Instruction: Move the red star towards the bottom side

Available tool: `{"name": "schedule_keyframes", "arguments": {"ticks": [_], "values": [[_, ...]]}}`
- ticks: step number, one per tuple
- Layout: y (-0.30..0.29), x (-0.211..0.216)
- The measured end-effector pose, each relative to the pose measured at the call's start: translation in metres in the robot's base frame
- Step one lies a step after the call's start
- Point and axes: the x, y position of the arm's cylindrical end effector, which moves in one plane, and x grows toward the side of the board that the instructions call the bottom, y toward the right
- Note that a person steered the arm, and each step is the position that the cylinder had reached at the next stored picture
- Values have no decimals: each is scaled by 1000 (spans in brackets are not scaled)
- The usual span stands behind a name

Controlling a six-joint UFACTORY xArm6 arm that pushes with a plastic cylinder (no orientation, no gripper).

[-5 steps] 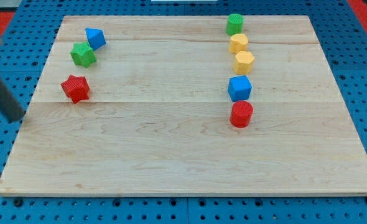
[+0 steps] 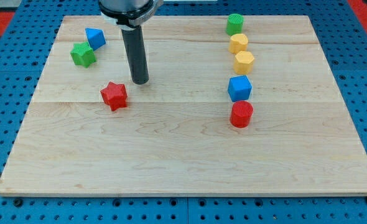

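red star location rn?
Red star sits left of the board's centre, just below-left of my tip, well below the green star.

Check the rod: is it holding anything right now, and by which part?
Nothing is held. My tip stands on the board just up and to the view's right of the red star, with a small gap between them. No other block is near it.

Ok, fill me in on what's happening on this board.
My tip rests on the wooden board, just up and to the view's right of the red star, apart from it. The star is meant to go toward the bottom side and sits around mid-height. The other blocks are not being touched.
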Motion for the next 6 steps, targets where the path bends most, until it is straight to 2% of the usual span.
{"name": "schedule_keyframes", "arguments": {"ticks": [2,3,4,6], "values": [[-46,7],[-46,41],[-18,67],[-90,54]]}}
